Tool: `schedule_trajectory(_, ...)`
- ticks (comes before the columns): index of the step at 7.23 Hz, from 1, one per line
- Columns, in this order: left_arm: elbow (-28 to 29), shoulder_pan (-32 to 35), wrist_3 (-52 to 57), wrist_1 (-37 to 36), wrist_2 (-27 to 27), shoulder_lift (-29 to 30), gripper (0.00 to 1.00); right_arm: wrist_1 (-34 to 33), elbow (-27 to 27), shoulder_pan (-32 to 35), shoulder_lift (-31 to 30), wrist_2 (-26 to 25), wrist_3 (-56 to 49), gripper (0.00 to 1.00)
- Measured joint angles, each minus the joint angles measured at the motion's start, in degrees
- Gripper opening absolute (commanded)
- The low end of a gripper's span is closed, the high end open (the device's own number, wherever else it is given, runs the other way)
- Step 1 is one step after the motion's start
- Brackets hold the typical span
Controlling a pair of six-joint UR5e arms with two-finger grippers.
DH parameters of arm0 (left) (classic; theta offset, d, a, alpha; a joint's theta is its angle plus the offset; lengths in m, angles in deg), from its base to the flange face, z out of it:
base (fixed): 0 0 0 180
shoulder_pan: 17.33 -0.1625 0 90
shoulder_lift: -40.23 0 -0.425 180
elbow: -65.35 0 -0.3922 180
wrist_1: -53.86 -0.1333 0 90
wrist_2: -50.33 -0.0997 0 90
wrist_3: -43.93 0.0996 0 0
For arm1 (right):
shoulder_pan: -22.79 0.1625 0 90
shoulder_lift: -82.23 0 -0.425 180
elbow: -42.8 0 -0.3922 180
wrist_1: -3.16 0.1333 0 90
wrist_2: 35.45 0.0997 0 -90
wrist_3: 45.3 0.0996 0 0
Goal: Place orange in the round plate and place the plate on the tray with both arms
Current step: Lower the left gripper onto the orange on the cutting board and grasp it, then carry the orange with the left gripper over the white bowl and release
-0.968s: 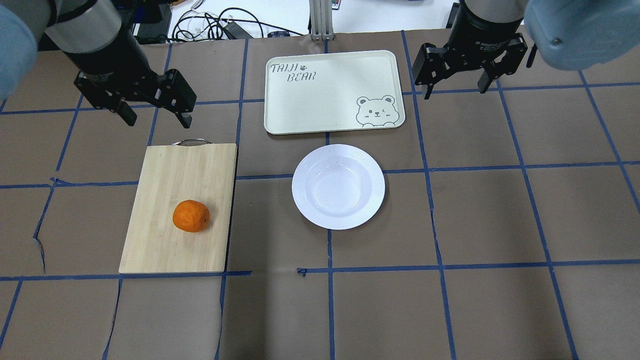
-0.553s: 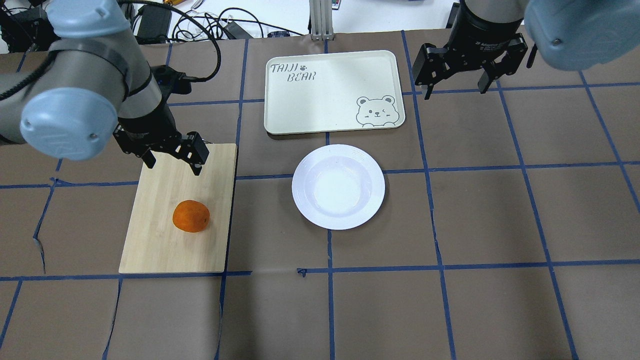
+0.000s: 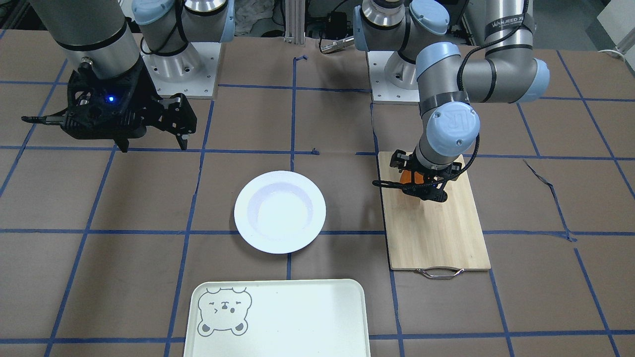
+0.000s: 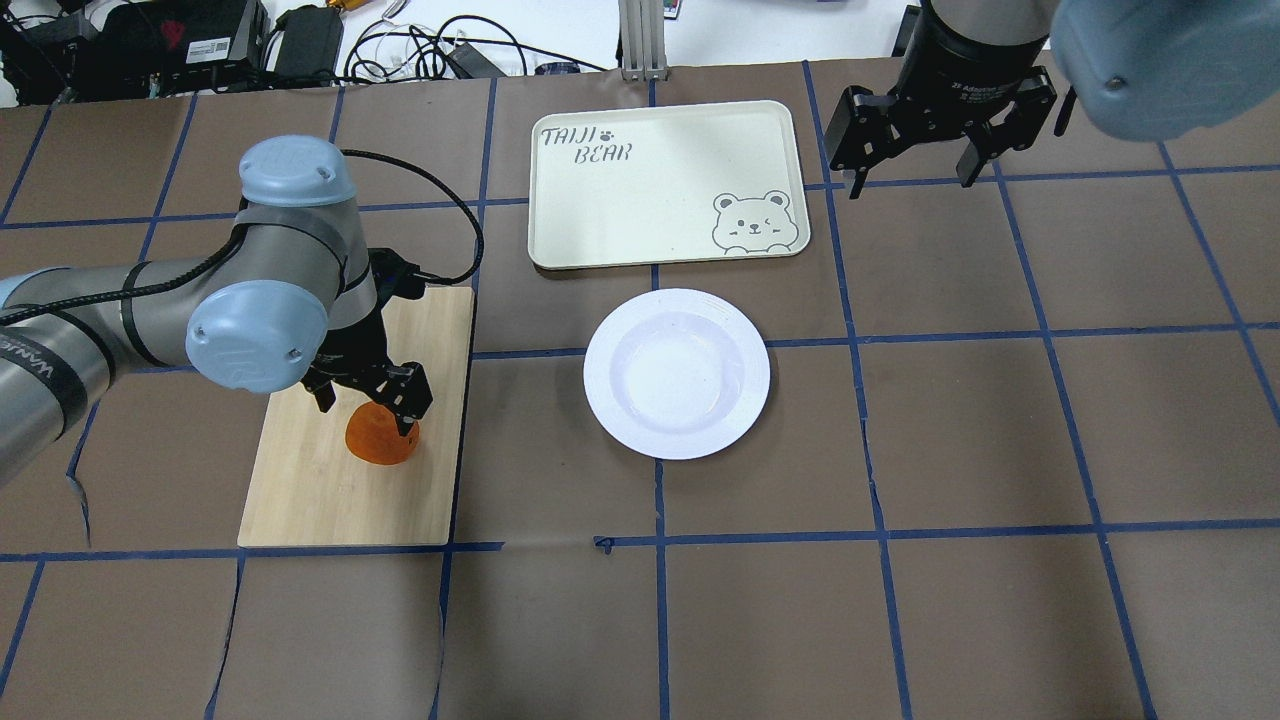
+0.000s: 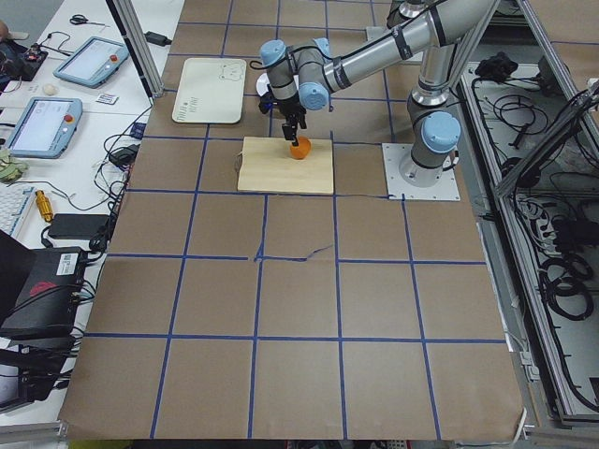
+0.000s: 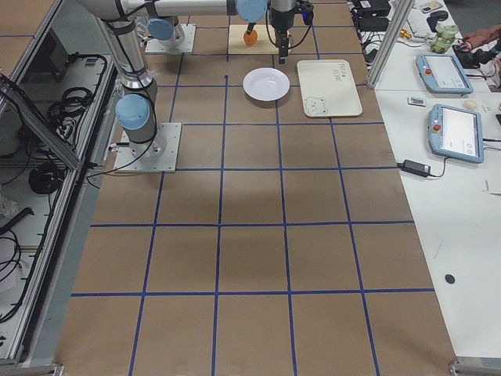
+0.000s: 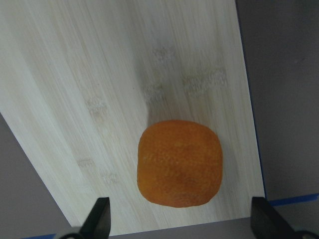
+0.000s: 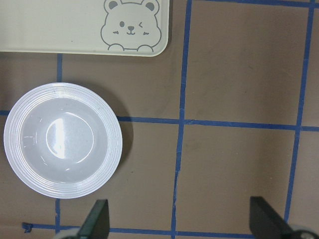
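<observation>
The orange [image 4: 383,448] lies on a bamboo cutting board [image 4: 330,500] at the left of the overhead view. My left gripper [image 4: 368,415] hangs open right over it, one finger on each side. The left wrist view shows the orange [image 7: 179,163] between the two fingertips [image 7: 97,221], with gaps on both sides. The round plate [image 4: 677,373] sits empty at mid-table, just in front of the tray [image 4: 660,185], which is also empty. My right gripper [image 4: 905,182] hovers open at the back right, beside the tray. Its wrist view looks down on the plate [image 8: 62,141].
The cutting board [image 3: 436,238] has a metal handle on its far end. Cables and black electronics [image 4: 400,50] lie beyond the table's back edge, with an aluminium post [image 4: 640,40] behind the tray. Blue tape lines grid the brown table cover.
My left arm has swung forward and down from the back left, bringing its open gripper over the orange. The right arm, plate, tray and orange have not moved.
</observation>
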Motion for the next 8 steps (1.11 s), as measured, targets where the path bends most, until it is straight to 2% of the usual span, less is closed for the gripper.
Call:
schedule_trajectory(1,-0.34,0.0,0.26,-0.94,-0.11,1.42,0.56,0.01,-0.01,0.0,-0.02,0.0,0.01,1.0)
schedule_trajectory(2,-0.48,0.0,0.33,-1.61,-0.04,2.28,0.25,0.02,-0.01,0.0,-0.03,0.0,0.02,1.0)
schedule_trajectory(3,-0.37,0.0,0.1,-2.04,0.06,2.74,0.1,0.06,0.0,0.0,-0.03,0.0,0.02,1.0)
schedule_trajectory(4,0.07,0.01,-0.43,-2.75,0.21,2.84,0.02,0.11,-0.01,0.0,-0.03,0.0,0.02,1.0)
schedule_trajectory(6,4.64,0.28,-2.83,-2.16,2.91,3.19,0.01,0.13,-0.01,0.0,-0.03,0.0,0.02,1.0)
schedule_trajectory(8,12.87,1.2,-13.55,3.45,10.98,4.36,0.0,0.15,-0.01,0.0,-0.02,0.0,0.02,1.0)
